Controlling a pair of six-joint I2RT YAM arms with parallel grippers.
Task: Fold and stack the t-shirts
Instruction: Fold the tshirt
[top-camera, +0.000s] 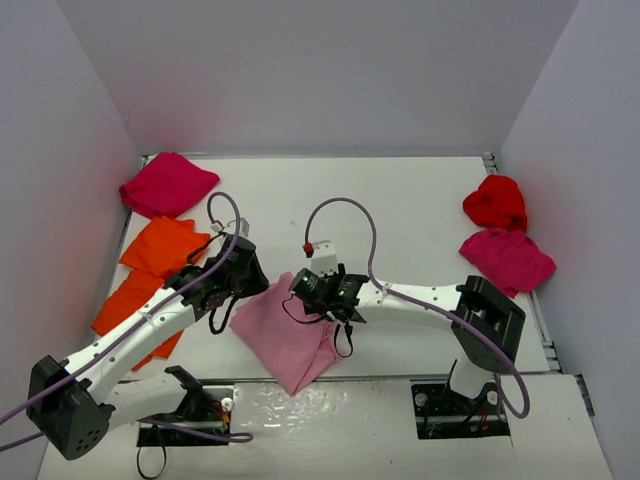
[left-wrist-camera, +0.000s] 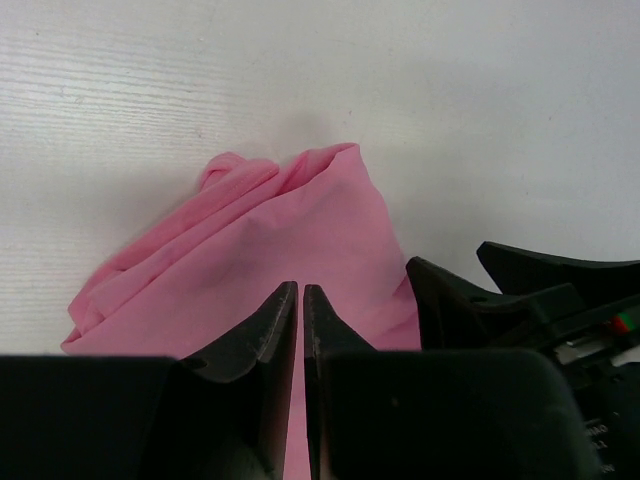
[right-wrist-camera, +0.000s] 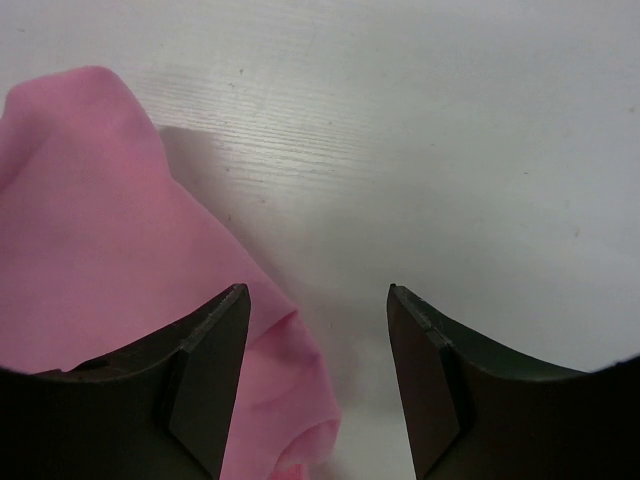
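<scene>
A light pink t-shirt (top-camera: 290, 335) lies folded at the near middle of the table. My left gripper (top-camera: 238, 277) hovers over its left upper edge. In the left wrist view its jaws (left-wrist-camera: 301, 288) stand almost together over the pink t-shirt (left-wrist-camera: 270, 240), with only a thin slit between them and no cloth visibly pinched. My right gripper (top-camera: 327, 292) is at the shirt's upper right. In the right wrist view the right gripper (right-wrist-camera: 318, 292) is open, with the pink t-shirt's edge (right-wrist-camera: 90, 240) under its left finger and bare table under the other.
A magenta t-shirt (top-camera: 168, 185) lies at the back left, with two orange t-shirts (top-camera: 165, 245) (top-camera: 135, 310) in front of it. At the right lie a red t-shirt (top-camera: 495, 200) and another magenta one (top-camera: 507, 258). White walls enclose the table (top-camera: 400, 210).
</scene>
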